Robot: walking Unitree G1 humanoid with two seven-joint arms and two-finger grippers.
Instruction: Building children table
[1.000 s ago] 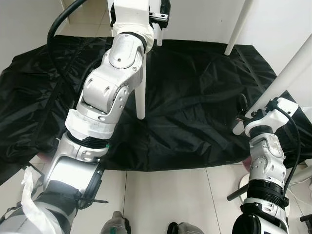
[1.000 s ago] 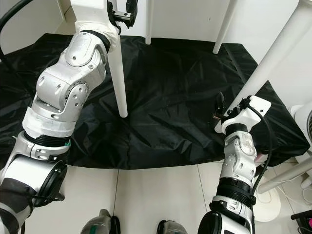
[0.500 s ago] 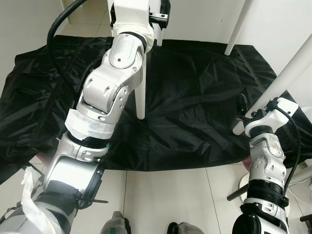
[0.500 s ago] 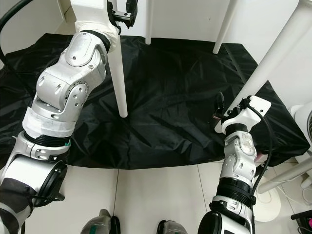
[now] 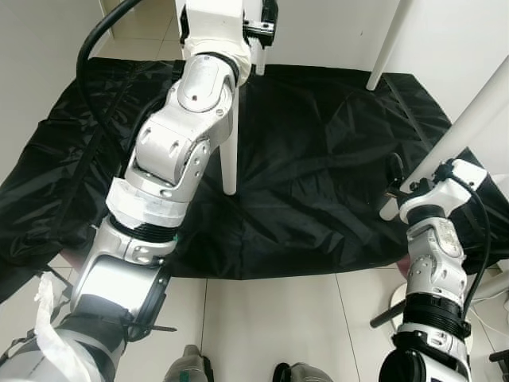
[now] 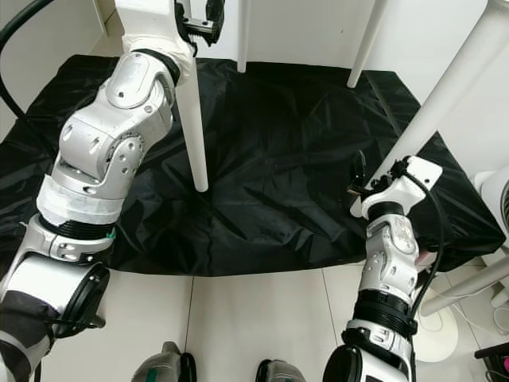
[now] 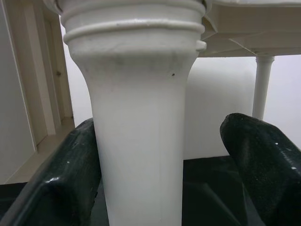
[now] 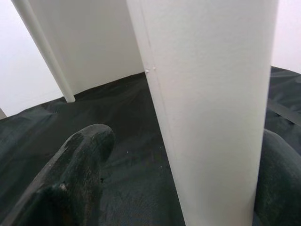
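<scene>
Four white legs of the small table stand on a black sheet (image 6: 286,159) spread over the pale tiled floor (image 6: 254,326); the tabletop itself is above the head camera's frame, its pale underside (image 7: 249,28) seen from the left wrist.

The left gripper (image 7: 160,165) is raised high at the far middle, at the top of the near-left leg (image 6: 193,127), just under the ringed collar where the leg meets the tabletop; its fingers are spread wide around the leg, one finger (image 7: 61,183) touching the leg's side and the other (image 7: 263,160) standing apart from it; the leg's foot rests on the sheet near its middle.

The right gripper (image 5: 409,187) is low at the near right, at the foot of the near-right leg (image 6: 445,87), which runs up and to the right out of the frame; its fingers are open on either side of the leg, one finger (image 8: 75,179) clearly apart from it, the other just beside it, and whether that one touches I cannot tell.

Two further legs stand at the far side of the sheet, one near the middle and one at the far right (image 6: 364,48), both against the white wall (image 6: 310,28).

The robot's feet (image 6: 171,368) stand on the tiles at the near edge; a round white base (image 6: 445,326) lies on the floor at the near right.
</scene>
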